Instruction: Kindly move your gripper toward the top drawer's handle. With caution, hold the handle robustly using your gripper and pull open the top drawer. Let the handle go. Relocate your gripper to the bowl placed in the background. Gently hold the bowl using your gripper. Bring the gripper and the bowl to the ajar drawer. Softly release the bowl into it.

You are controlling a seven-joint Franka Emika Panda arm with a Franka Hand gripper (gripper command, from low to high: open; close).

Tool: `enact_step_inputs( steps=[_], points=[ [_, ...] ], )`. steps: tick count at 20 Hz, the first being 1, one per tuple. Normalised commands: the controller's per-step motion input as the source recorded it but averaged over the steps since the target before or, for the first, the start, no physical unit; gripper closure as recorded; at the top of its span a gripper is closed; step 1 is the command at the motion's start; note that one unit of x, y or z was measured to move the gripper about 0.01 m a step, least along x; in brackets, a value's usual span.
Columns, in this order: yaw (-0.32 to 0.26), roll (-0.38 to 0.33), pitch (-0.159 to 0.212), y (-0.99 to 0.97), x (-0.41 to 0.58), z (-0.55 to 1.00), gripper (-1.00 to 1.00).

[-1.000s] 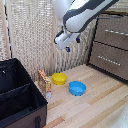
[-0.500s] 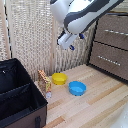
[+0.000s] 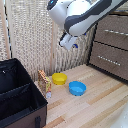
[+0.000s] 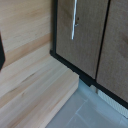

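Exterior view, left to right. A black fabric storage box (image 3: 20,95) with open compartments stands at the exterior view's left on the light wooden table top. Just beside its right edge a small orange-patterned carton (image 3: 44,81) stands tilted, with a small pale object at its foot, too small to identify. A woven cream screen (image 3: 35,37) forms the backdrop.

The yellow bowl (image 3: 59,78) sits upright on the table top near the screen. The blue bowl (image 3: 77,88) sits just beside it, nearer the camera and toward the exterior view's right; whether the 2 rims touch cannot be told.

The white arm (image 3: 82,15) enters from the upper right, its bulky links bent downward and toward the exterior view's left. The gripper (image 3: 71,43) hangs in the air, well above both bowls and well apart from the dresser. It carries nothing; the spread of its jaws cannot be told from either view.

At the exterior view's right stands the dark-brown dresser. The top drawer (image 3: 114,29) is flush and closed, its silver handle (image 3: 116,32) untouched. A lower drawer (image 3: 107,58) is also closed.

Wrist view: the handle (image 4: 74,19) appears as a slim pale bar on a brown drawer front (image 4: 80,35); wooden table top lies alongside.
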Motion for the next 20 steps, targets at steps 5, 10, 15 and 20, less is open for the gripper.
enact_step_inputs(
  steps=[5,10,15,20],
  points=[
    [0.078,-0.185,-0.020,-0.66,0.000,0.06,-1.00],
    [0.050,-0.156,0.000,-0.79,0.000,0.02,-1.00],
    [0.024,-0.152,-0.004,-0.85,0.000,0.07,-1.00],
    [0.022,-0.180,-0.033,-0.76,-0.015,0.19,-1.00]
  ],
)
